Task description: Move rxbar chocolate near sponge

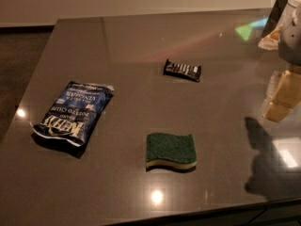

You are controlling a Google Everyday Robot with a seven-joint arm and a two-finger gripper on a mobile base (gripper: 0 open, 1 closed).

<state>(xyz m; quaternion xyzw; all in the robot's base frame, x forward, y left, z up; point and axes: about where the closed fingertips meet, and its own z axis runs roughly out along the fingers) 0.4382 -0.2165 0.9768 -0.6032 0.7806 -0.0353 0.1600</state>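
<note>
The rxbar chocolate (182,70), a small black wrapper with white lettering, lies flat near the middle of the dark table (141,36). The sponge (170,151), green on top with pale yellow foam beneath, lies nearer the front edge, well apart from the bar and slightly left of it. My gripper (282,98) is at the right edge of the view, above the table, to the right of both the bar and the sponge. It holds nothing that I can see.
A large blue chip bag (74,112) lies at the left of the table. The arm's shadow (265,159) falls on the table at the right front. The table's front edge runs along the bottom of the view.
</note>
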